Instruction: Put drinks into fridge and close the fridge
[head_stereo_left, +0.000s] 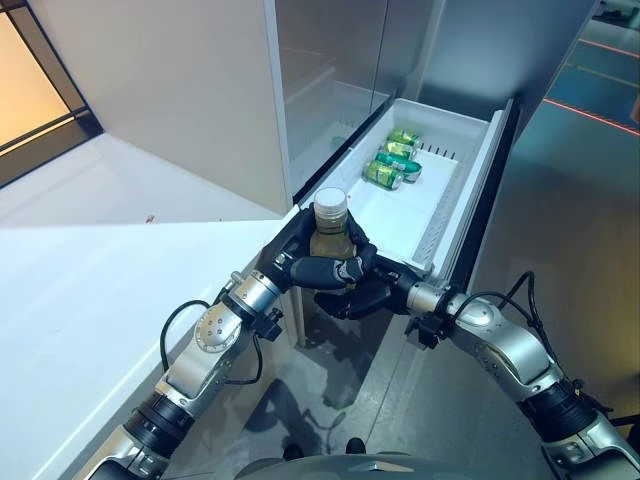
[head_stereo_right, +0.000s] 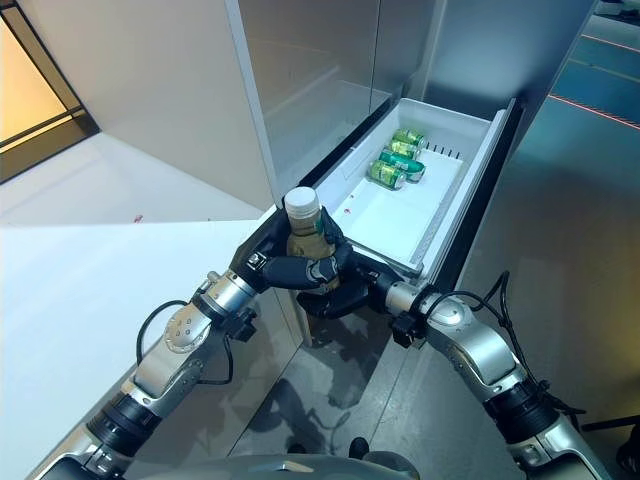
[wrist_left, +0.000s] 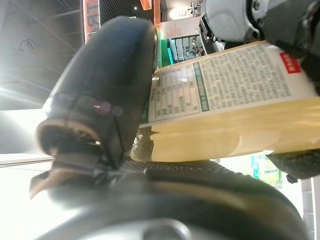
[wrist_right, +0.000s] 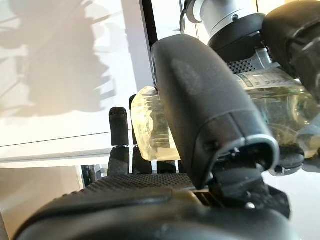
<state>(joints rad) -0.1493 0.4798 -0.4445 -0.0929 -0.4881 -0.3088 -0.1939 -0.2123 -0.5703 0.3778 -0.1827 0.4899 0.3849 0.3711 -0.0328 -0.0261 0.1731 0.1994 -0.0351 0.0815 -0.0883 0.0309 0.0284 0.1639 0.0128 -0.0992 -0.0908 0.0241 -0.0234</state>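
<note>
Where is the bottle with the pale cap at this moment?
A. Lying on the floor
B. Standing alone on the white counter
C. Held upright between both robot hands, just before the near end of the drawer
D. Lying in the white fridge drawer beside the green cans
C: the bottle stands upright with the left robot hand and right robot hand curled round it, short of the drawer, where only the green cans lie.

The bottle (wrist_left: 235, 95) carries a white label with green-framed tables of fine print and a small red tag; none is legible.
</note>
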